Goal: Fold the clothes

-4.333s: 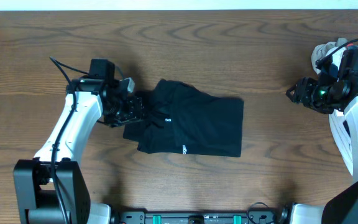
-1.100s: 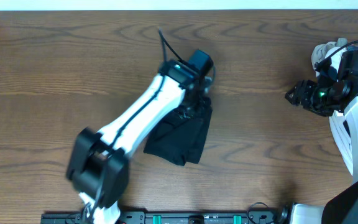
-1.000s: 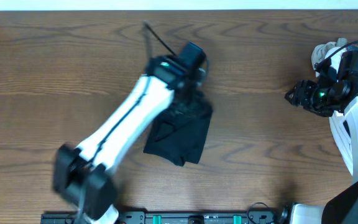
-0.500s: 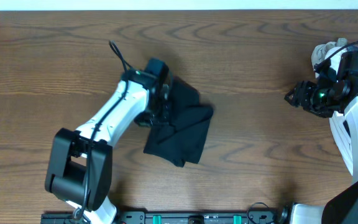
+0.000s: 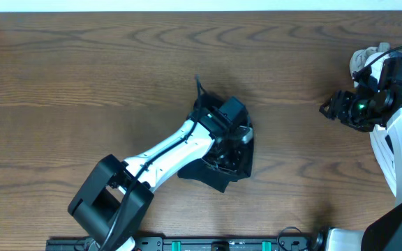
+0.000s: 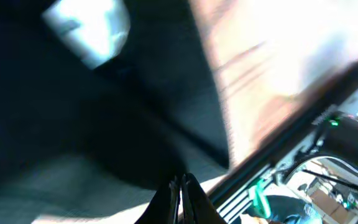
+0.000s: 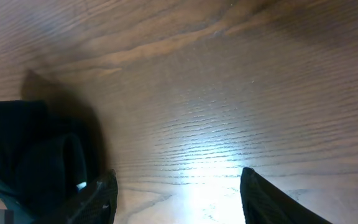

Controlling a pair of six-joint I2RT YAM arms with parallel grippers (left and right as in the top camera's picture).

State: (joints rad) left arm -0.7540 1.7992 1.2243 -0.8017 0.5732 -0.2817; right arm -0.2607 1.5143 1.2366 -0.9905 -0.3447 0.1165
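Wood-grain tabletop (image 5: 82, 84) carries bunched black cloth shirt (image 5: 211, 174), likely limp and light, best pinched at corners; left pincer (image 6: 181, 186) together, right pincer (image 7: 178, 173) apart.

A dark brown wood-grain desk (image 5: 82, 84) carries a crumpled black shirt (image 5: 218, 178), bunched in a heap near its middle, while a pale bundle (image 5: 366, 58) sits well apart at the far right corner

Shirt (image 5: 216, 178) half under left arm (image 5: 177, 148)
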